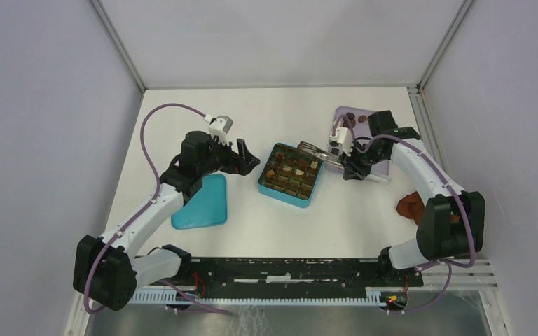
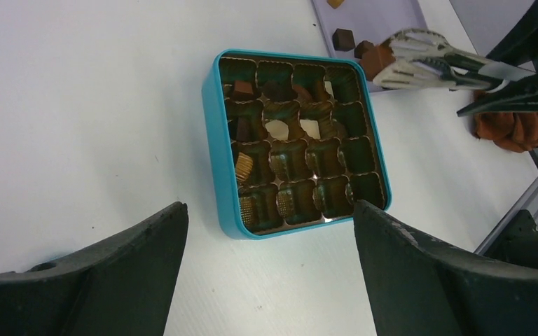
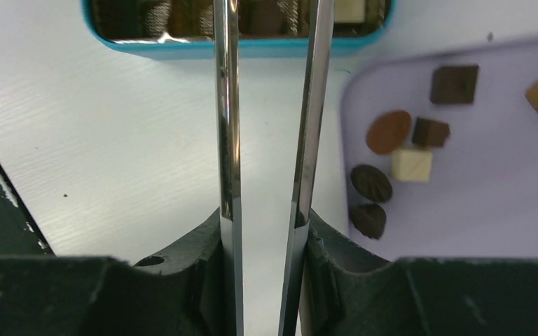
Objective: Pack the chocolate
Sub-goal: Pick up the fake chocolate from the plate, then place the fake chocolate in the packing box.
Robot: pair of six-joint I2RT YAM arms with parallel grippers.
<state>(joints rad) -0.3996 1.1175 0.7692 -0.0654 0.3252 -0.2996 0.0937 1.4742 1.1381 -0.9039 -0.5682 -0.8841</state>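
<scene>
The teal box (image 1: 291, 176) stands open mid-table, its gold cells (image 2: 301, 150) partly filled with chocolate (image 2: 277, 129). More loose chocolate (image 3: 412, 164) of dark, brown and cream colour lies on the purple tray (image 3: 490, 203). My right gripper (image 3: 266, 217) is shut on the metal tongs (image 3: 228, 126), whose tips (image 1: 309, 147) hang over the box's far right corner. A brown piece (image 2: 377, 61) shows between those tips. My left gripper (image 2: 270, 206) is open and empty just left of the box, its fingers (image 2: 427, 273) spread narrower than the box's near side.
The teal lid (image 1: 202, 203) lies flat under my left arm. A reddish-brown cloth (image 1: 411, 206) sits at the right, near the right arm's elbow. The purple tray (image 1: 350, 115) is at the back right, partly under that arm.
</scene>
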